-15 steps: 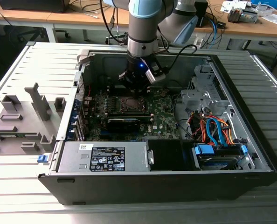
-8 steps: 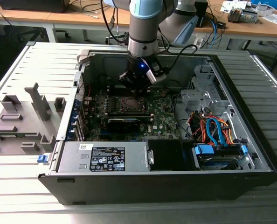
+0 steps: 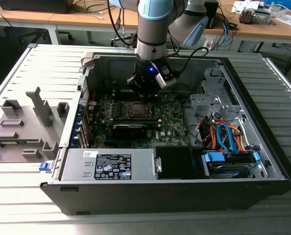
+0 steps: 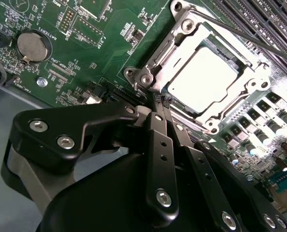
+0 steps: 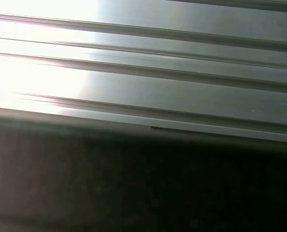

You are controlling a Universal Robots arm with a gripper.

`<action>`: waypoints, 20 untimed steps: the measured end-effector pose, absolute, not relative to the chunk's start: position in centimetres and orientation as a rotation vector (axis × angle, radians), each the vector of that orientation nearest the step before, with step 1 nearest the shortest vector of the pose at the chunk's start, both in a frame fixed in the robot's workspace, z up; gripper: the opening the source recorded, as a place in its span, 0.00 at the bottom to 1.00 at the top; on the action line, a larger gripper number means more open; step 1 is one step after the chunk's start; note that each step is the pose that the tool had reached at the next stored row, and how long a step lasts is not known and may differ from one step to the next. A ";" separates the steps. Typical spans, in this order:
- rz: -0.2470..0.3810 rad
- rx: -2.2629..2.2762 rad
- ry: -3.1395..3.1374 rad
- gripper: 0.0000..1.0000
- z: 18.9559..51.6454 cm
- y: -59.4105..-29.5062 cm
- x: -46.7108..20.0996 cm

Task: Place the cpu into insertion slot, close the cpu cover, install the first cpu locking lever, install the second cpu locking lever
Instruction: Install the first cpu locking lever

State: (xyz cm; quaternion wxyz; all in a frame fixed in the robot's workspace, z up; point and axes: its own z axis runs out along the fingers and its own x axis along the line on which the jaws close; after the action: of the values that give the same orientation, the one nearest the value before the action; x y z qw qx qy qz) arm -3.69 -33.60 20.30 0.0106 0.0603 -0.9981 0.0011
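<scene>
So from my end the cpu (image 4: 201, 82) is already sitting in the insertion slot (image 4: 155, 72), plain silver top facing up, and the cpu cover (image 4: 245, 89) looks folded down flat over it, its frame lying around the chip's edges. In the exterior view the socket sits near the middle of the motherboard (image 3: 170, 122) inside the open PC case (image 3: 278, 161), closer to the case's far wall than to the power supply (image 3: 111, 164) along the near edge. The gripper (image 4: 162, 99) is right down at one corner of the socket, and in the second wrist view its fingers look pinched together with no real gap at the tips. I can't make out anything clamped between them. As for the levers: there's a thin rod (image 4: 240, 36) running along one side of the socket, and I'd guess that's one locking lever, but I honestly can't tell whether it's hooked under its catch. My read is that steps one and two are done, and the levers are what's left.
</scene>
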 end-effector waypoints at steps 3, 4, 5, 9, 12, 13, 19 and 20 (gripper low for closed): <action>0.003 0.188 -3.115 0.11 20.2 -33.6 -3.4; 0.004 0.188 -3.115 0.11 20.1 -33.6 -3.3; 0.004 0.188 -3.115 0.11 20.1 -33.6 -3.3; -0.006 0.189 -3.115 0.11 20.0 -33.6 -3.3; -0.022 0.189 -3.116 0.11 20.0 -33.6 -3.5; -0.022 0.189 -3.116 0.11 20.0 -33.6 -3.5; -0.021 0.189 -3.117 0.11 21.2 -33.6 -3.5; -0.021 0.189 -3.117 0.11 21.3 -33.6 -3.5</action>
State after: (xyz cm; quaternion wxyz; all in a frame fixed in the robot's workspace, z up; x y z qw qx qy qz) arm -3.46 -33.60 21.28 0.0094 0.0605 -0.9981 -0.0069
